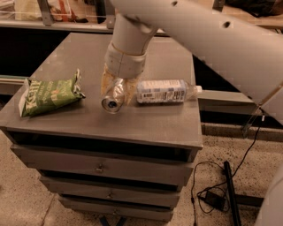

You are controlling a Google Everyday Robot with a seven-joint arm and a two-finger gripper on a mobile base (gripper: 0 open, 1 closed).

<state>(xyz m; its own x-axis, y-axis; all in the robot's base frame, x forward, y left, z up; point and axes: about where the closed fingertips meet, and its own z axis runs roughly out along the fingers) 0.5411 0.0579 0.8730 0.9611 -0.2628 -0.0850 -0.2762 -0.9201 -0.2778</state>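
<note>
My gripper (114,92) reaches down over the middle of a grey drawer cabinet top (150,121) and is shut on a silver can (112,98). The can is tilted, its open end facing the camera, and its lower end looks just above the surface. One finger (106,84) shows on the can's left side, another on its right. A clear plastic bottle (166,91) with a white label lies on its side just right of the gripper. A green chip bag (48,93) lies to the left.
The cabinet has several drawers (99,165) below its top. A black cable and power brick (213,198) lie on the speckled floor at the right. Shelving with packaged goods (62,11) runs behind the cabinet.
</note>
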